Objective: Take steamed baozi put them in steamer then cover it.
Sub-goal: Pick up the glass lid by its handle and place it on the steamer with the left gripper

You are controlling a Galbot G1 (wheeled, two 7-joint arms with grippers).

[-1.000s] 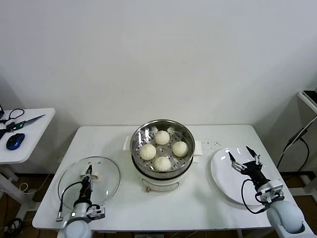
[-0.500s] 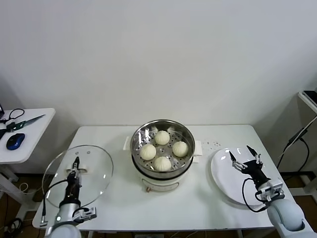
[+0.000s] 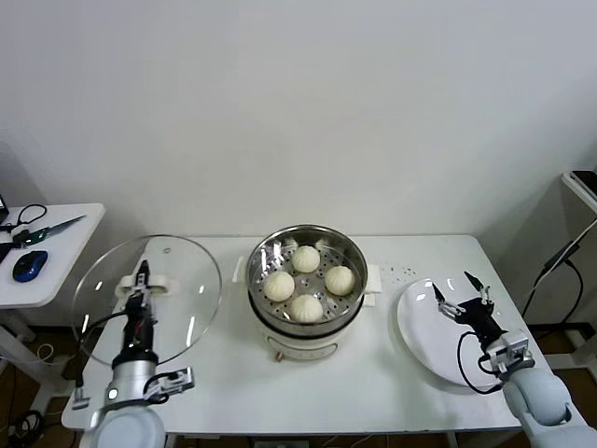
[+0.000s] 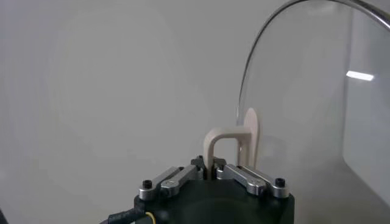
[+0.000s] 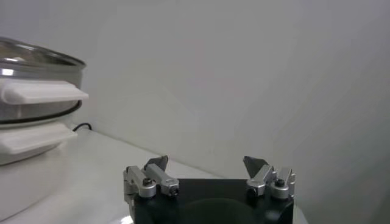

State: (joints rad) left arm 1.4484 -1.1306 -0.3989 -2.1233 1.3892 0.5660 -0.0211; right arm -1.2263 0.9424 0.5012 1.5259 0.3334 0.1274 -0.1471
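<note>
Table [image 3: 392,373]: white top carried the steamer at its middle and a white plate [image 3: 420,336] toward the robot's right.
Steamer [image 3: 305,280]: stood upright, mouth open upward; white side handles pointed left and right.
Steamer contents: four steamed baozi [image 3: 305,259] lay on the perforated tray, set in a diamond, near one another.
Cover [image 3: 177,280]: was held off the table at the robot's left, well apart from the steamer, roughly level, only slightly tilted; its white handle [image 3: 146,283] ran across the glass, facing up.
Left gripper [image 4: 210,173]: was closed tight on the cover's handle, fingers meeting around the white bar.
Right gripper [image 3: 459,299]: hung over the plate with jaws spread wide, gripping nothing.
Side table [image 3: 56,271]: stood at the far left with a blue mouse [image 3: 29,265] on it.
</note>
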